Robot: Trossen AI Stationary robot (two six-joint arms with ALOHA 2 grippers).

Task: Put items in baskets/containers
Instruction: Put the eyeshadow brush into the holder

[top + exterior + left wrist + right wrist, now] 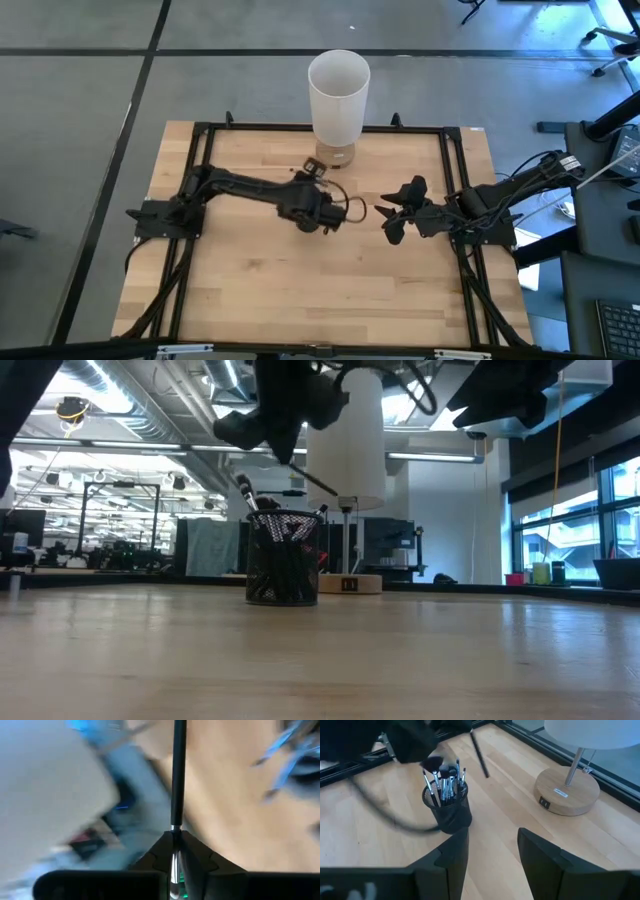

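A: Left gripper (175,851), fingers pinching one makeup brush (177,775); long axis runs straight out from the fingers, tilted downward, just above and beside the mesh cup (448,807).

B: Cup upright on desk (300,290), brushes standing inside; right gripper (490,852) spread, empty, near.

You have a small black wire-mesh round cup (447,810) whose lattice shows as a fine grid, filled with thin brushes with black handles, silver ferrules and dark tips (445,781). Your matte black left gripper (175,852) pinches one slim black-handled brush with a silver ferrule (177,785). The pale blond wooden table (300,290) shows plank seams. Your lamp with a white cylindrical shade (338,95) has a light wooden round base (567,791).
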